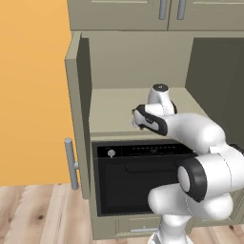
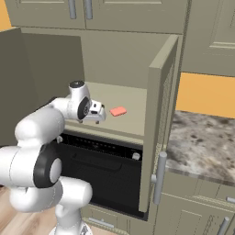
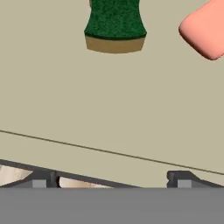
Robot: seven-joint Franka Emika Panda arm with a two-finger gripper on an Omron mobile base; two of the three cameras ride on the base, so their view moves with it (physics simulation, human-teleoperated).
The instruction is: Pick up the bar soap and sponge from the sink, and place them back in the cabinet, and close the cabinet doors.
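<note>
The cabinet stands with both cabinet doors swung wide: the left door (image 1: pixel 78 119) and the right door (image 2: pixel 158 124). On its beige shelf (image 1: pixel 112 112) lie the pink bar soap (image 2: pixel 118 111) and the green-and-yellow sponge (image 3: pixel 115 24). In the hand view the bar soap (image 3: pixel 205 33) is to the right of the sponge. My gripper (image 3: pixel 113 181) hovers open over the shelf's front edge, short of both, with nothing between its fingers. It also appears at the shelf front as the gripper (image 1: pixel 135 124) and the gripper (image 2: pixel 100 115). The sink is out of view.
A black-fronted oven (image 1: pixel 138 176) sits directly under the shelf. Shorter upper doors with paired steel handles (image 1: pixel 171 9) hang above. A speckled stone counter (image 2: pixel 202 142) lies right of the open right door, whose steel handle (image 2: pixel 159 176) juts out toward the base.
</note>
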